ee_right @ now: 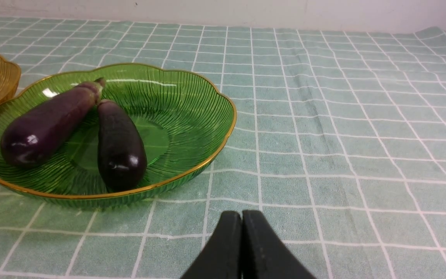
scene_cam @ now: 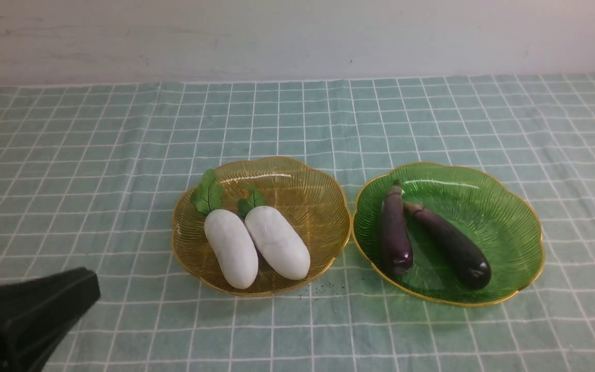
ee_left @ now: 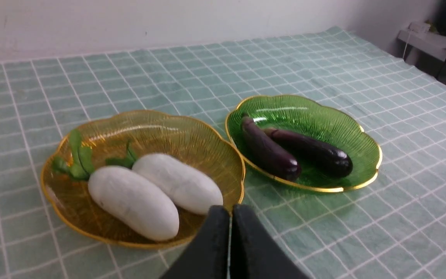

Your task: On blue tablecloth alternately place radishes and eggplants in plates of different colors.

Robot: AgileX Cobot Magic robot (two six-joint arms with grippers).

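With both radishes (scene_cam: 256,243) laid in the amber plate (scene_cam: 323,191) and both eggplants (scene_cam: 432,237) in the green plate (scene_cam: 509,206), the left hand (ee_left: 230,211) and right hand (ee_right: 242,217) are clenched empty; these smooth, probably light, slippery toys are best gripped mid-body.

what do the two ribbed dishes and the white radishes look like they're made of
The amber-yellow ribbed dish and the green ribbed dish look like translucent glossy plastic, possibly glass: the cloth grid shows through, with bright highlights and gold-painted scalloped rims. The two white oblong radishes look like matte moulded plastic or foam toys, with flat fabric-like green leaves.
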